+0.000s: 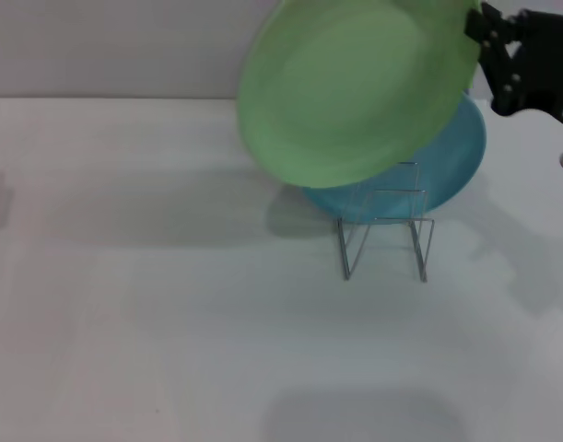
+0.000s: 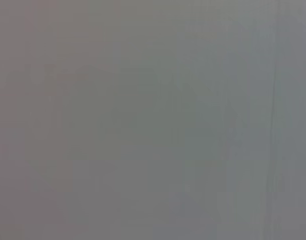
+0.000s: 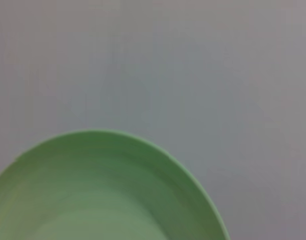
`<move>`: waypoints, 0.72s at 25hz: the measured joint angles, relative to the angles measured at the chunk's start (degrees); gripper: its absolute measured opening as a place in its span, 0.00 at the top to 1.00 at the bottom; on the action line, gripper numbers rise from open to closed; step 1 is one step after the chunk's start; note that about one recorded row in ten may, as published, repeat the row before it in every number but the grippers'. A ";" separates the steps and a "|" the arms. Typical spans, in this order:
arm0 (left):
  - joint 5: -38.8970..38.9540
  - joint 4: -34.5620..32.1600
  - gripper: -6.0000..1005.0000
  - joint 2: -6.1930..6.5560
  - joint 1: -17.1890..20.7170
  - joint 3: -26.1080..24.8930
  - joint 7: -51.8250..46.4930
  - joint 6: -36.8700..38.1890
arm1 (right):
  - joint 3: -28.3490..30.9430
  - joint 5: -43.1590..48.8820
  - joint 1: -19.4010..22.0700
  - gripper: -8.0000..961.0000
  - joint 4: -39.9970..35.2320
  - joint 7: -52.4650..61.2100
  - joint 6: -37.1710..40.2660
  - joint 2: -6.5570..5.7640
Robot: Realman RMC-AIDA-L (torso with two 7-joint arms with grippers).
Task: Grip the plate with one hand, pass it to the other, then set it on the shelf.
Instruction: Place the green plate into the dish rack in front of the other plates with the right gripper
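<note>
The light green plate (image 1: 355,87) hangs in the air, tilted, above and in front of the wire shelf (image 1: 384,241). My right gripper (image 1: 481,35), black, holds the plate by its upper right rim at the top right of the head view. The plate's rim also fills the lower part of the right wrist view (image 3: 102,195). The shelf stands on the white table, right of centre. My left gripper is out of the head view, and the left wrist view shows only a plain grey surface.
A teal-blue plate (image 1: 451,166) stands upright in the back of the shelf, partly hidden by the green plate. The white table (image 1: 170,322) stretches to the left and front. A grey wall runs along the back.
</note>
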State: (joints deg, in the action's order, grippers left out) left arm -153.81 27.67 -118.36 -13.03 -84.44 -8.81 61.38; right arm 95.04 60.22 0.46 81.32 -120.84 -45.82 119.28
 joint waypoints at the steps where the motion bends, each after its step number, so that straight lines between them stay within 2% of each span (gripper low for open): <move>1: 0.00 -0.21 0.19 -0.02 -0.02 0.00 -0.01 0.00 | 0.46 -0.86 0.06 0.97 -1.11 -0.74 -0.73 0.00; 5: -0.02 -1.15 0.19 -0.07 -0.13 0.53 -0.05 0.09 | 2.43 -7.07 0.25 0.98 -8.54 -8.50 -6.12 0.02; 18: -0.13 -3.12 0.19 -0.06 -0.61 5.22 0.40 0.65 | 8.46 -8.63 -0.25 0.97 -16.27 -13.73 -15.06 0.05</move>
State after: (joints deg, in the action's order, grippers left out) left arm -153.94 24.54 -118.42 -13.64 -79.22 -8.41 62.03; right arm 103.50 51.59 0.20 65.05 -134.56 -60.88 119.33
